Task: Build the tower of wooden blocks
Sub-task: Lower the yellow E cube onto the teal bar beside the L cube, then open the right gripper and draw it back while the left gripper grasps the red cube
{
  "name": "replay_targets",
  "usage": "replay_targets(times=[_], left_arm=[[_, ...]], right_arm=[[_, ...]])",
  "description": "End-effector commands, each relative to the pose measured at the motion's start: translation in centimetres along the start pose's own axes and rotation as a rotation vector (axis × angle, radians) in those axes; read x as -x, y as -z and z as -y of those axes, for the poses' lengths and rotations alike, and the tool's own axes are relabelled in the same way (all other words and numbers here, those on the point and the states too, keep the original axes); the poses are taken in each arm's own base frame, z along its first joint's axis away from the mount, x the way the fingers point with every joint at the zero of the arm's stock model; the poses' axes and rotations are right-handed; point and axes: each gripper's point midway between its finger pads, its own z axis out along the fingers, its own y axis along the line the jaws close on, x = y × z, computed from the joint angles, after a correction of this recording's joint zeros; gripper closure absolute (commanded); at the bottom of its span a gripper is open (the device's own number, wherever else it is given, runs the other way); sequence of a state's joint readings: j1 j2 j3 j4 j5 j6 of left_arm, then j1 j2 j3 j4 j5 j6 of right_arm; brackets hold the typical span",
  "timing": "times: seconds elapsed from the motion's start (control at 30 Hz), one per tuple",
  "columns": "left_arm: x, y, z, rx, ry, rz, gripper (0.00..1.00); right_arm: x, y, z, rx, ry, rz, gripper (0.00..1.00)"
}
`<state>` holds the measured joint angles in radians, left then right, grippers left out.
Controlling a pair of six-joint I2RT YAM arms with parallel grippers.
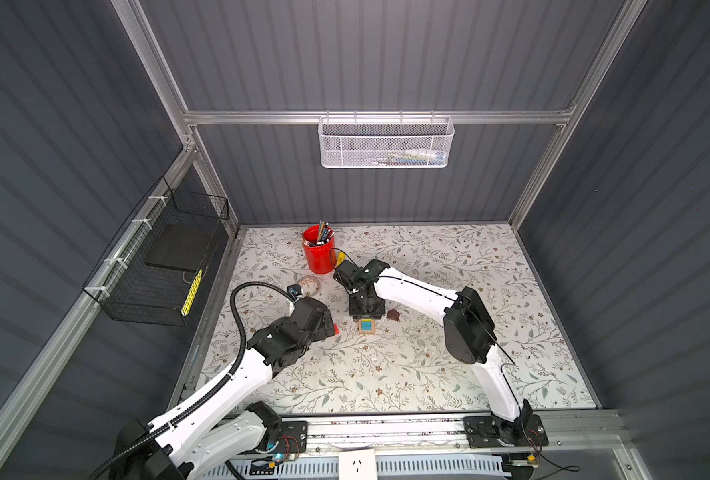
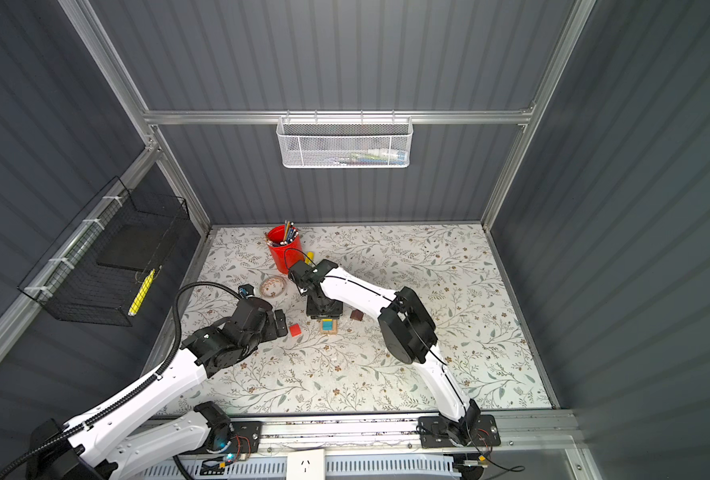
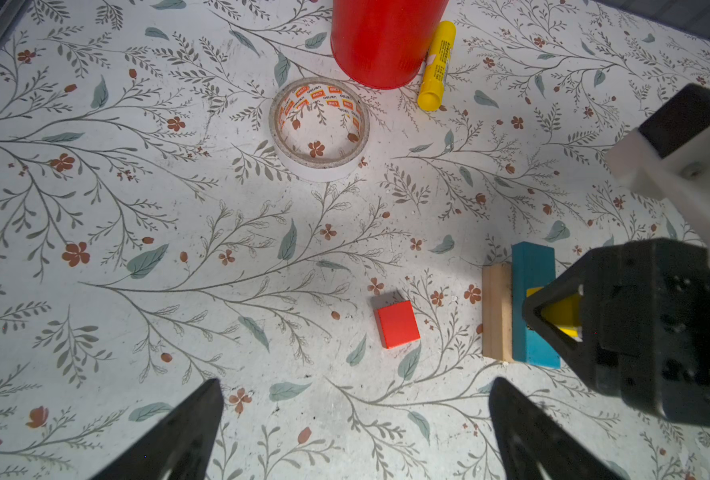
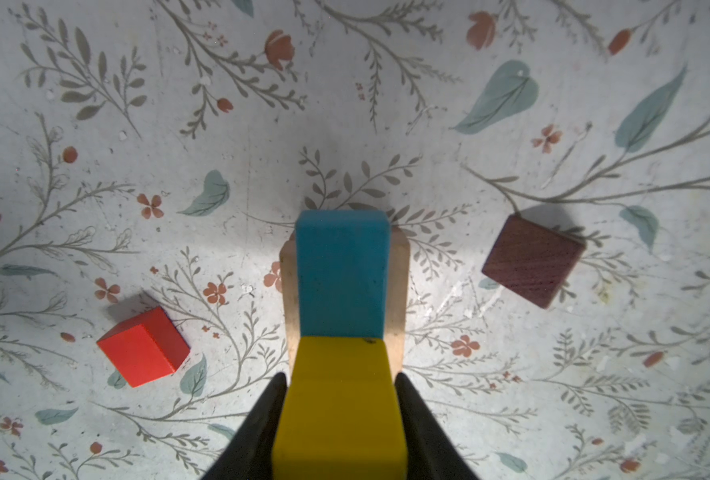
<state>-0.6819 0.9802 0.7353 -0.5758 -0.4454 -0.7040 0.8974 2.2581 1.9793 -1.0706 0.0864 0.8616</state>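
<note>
Tower (image 1: 366,325) part-built: nearest, left gripper (image 3: 356,382) gapes empty by the loose red cube (image 2: 295,330); midway across the tabletop (image 1: 386,374), yellow cube (image 4: 338,399) sits on blue oblong (image 4: 341,274) over tan oblongs (image 4: 399,291), right gripper (image 4: 339,376) flanking it, grip unclear; beyond, brown roof piece (image 1: 394,316) lies unplaced

Red cube (image 3: 397,324) lies beyond wide-spread left jaws; yellow cube (image 3: 561,311), perhaps gripped, tops blue oblong (image 3: 532,270).

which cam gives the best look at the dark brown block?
Right wrist: the dark brown block is large, unobstructed, wood grain visible. In both top views the block is only a tiny dark speck. Left wrist doesn't show it.
</note>
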Motion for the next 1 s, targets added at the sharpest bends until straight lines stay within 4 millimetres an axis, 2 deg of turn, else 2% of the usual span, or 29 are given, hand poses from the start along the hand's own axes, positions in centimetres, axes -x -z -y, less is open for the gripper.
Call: replay_targets(times=[0.0,0.33,0.5,0.63,0.8,0.97], left_arm=[[0.3,0.3,0.2,-0.004,-0.002,0.004,0.00],[0.4,1.0,0.7,-0.009,0.003,-0.040,0.00],[0.0,0.6,1.6,-0.028,0.024,-0.094,0.01],[-0.6,-0.1,2.9,-0.039,0.038,-0.167,0.01],[-1.7,-2.0,4.4,-0.021,0.037,-0.269,0.05],[-3.5,-4.5,5.2,0.027,0.022,-0.368,0.08]], right_arm=[[0.7,2.2,0.0,0.019,-0.005,0.033,0.52],[0.3,6.7,0.9,0.107,0.039,0.111,0.35],[0.1,9.4,2.3,0.151,0.089,0.181,0.26],[0.0,11.1,3.8,0.195,0.131,0.247,0.15],[0.1,11.7,6.0,0.240,0.162,0.312,0.02],[0.1,11.6,8.0,0.330,0.169,0.350,0.01]])
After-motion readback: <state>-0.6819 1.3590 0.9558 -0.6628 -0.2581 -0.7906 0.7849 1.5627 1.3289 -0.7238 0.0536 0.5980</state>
